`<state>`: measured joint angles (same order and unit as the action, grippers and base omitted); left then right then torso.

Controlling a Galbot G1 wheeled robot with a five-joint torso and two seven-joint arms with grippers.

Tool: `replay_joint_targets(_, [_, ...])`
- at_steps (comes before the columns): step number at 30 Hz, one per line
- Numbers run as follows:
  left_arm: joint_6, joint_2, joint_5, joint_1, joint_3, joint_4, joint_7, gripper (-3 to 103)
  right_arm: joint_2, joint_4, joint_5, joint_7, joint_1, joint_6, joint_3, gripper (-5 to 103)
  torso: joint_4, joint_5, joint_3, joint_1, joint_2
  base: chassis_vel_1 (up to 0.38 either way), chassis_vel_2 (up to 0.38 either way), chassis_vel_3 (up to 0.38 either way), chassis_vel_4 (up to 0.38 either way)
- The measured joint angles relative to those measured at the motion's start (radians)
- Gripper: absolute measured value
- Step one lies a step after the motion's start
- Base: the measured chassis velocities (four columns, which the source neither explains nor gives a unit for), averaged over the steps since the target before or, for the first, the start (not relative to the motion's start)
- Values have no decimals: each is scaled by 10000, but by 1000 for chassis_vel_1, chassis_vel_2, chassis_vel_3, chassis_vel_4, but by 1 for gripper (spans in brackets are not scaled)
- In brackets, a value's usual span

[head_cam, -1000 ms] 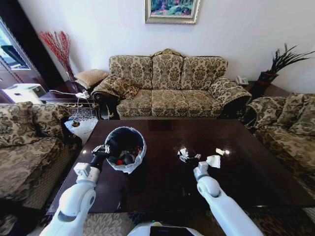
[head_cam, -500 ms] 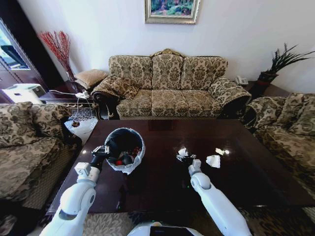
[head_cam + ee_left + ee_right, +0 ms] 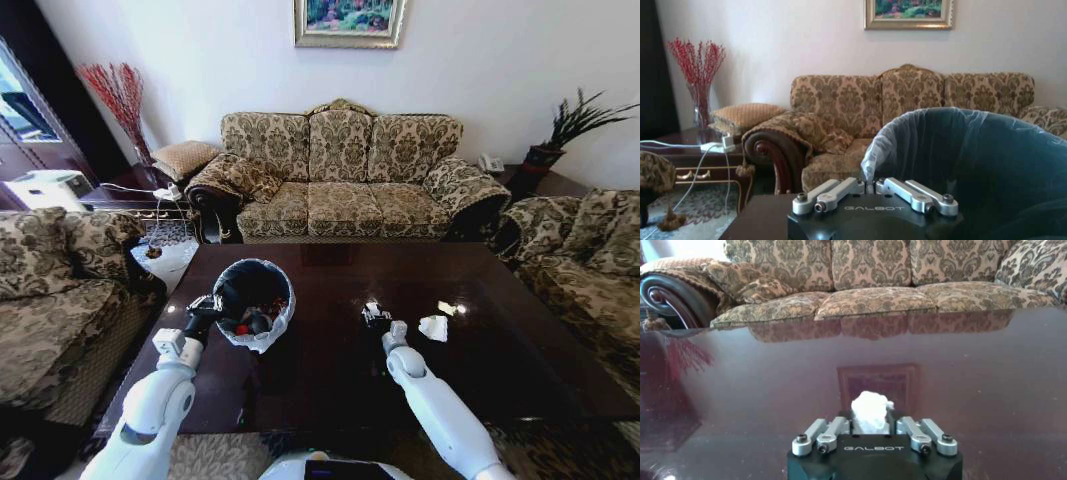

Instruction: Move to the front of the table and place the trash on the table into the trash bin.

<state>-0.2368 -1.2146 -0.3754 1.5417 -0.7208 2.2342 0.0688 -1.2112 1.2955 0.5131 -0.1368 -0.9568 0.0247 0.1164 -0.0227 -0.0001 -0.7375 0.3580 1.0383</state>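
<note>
White, soft tissue (image 3: 871, 411) sits pinched in my right gripper (image 3: 872, 429) over the table's (image 3: 480, 385) middle; it's light, squashy. My left gripper (image 3: 203, 312) grips the trash bin's (image 3: 252, 305) rim.

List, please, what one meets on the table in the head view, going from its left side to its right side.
left gripper → trash bin → right gripper shut on a white tissue → crumpled white tissue, all on the table.

"GALBOT" on left hand (image 3: 875, 186) housing; "GALBOT" on right hand (image 3: 871, 424) housing
</note>
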Motion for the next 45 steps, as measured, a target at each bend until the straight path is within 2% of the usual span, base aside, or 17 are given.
replay_joint_targets(2, [-22,5,-20,-14,0,55,1,3,25,66,0,-37,-23,-27,-10,22,1,2,0,0,0,0,0,0,0])
replay_joint_targets(4, [-28,5,-21,-17,2,59,3,3,41,103,0,-59,-30,-29,-13,22,1,2,0,0,0,0,0,0,0])
replay_joint_targets(5, [-36,5,-21,-22,17,62,8,3,95,212,-18,-142,-47,-46,-27,11,0,1,0,0,0,0,0,0,0])
replay_joint_targets(7, [-36,3,-21,-22,26,64,9,3,127,260,-49,-190,-52,-59,-29,11,0,2,0,0,0,0,0,0,0])
replay_joint_targets(10, [-42,52,-34,-21,44,122,21,3,332,764,-176,-504,-92,-140,12,-2,0,3,0,0,0,0,0,0,0])
replay_joint_targets(15, [-95,272,-123,-87,44,154,33,3,1045,2629,244,-1002,-187,130,-82,-2,2,0,0,0,0,0,0,0,0])
replay_joint_targets(16, [-151,421,-184,-177,77,153,45,3,1623,3985,703,-1273,-191,408,-204,-2,-1,3,0,0,0,0,0,0,0])
replay_joint_targets(18, [-165,472,-206,-211,100,144,52,3,1798,4389,852,-1335,-175,498,-236,-2,-1,3,0,0,0,0,0,0,0])
replay_joint_targets(20, [-195,718,-264,-299,175,33,81,3,2850,6454,1885,-1672,368,1001,-711,-2,8,-3,1,0,1,0,0,0,0])
replay_joint_targets(22, [-199,767,-266,-298,174,4,90,3,3090,6771,2145,-1739,654,1066,-932,-2,3,-1,2,-1,1,0,0,0,0])
replay_joint_targets(23, [-236,1005,-323,-427,250,-120,121,3,3708,7398,2584,-1577,1284,1170,-1300,-2,-14,2,1,-1,1,0,0,0,0])
replay_joint_targets(28, [-569,2038,-858,-1139,651,-432,132,3,5091,8734,3837,-347,2729,1498,-1799,0,5,0,0,2,0,0,0,0,0])
replay_joint_targets(30, [-636,2232,-1008,-1262,722,-469,124,3,5268,9037,4299,-217,3016,1630,-1886,0,5,0,-1,3,0,0,0,0,0])
replay_joint_targets(32, [-830,2775,-1488,-1640,994,-586,105,3,5641,9794,5753,166,3862,2029,-2312,0,4,1,0,2,0,0,0,0,0])
replay_joint_targets(35, [-1036,3178,-2033,-1987,1363,-606,102,3,5705,10006,6773,364,4829,2221,-3222,0,4,2,0,-1,0,0,0,0,0])
replay_joint_targets(38, [-1141,3357,-2231,-2226,1666,-605,105,3,5490,9851,7040,366,5668,2276,-4078,0,1,-2,1,0,1,0,0,0,0])
replay_joint_targets(45, [-1176,3313,-2206,-2507,2012,-819,108,3,4850,8974,6331,369,6374,2685,-5449,0,-1,0,-1,2,-1,0,0,0,0])
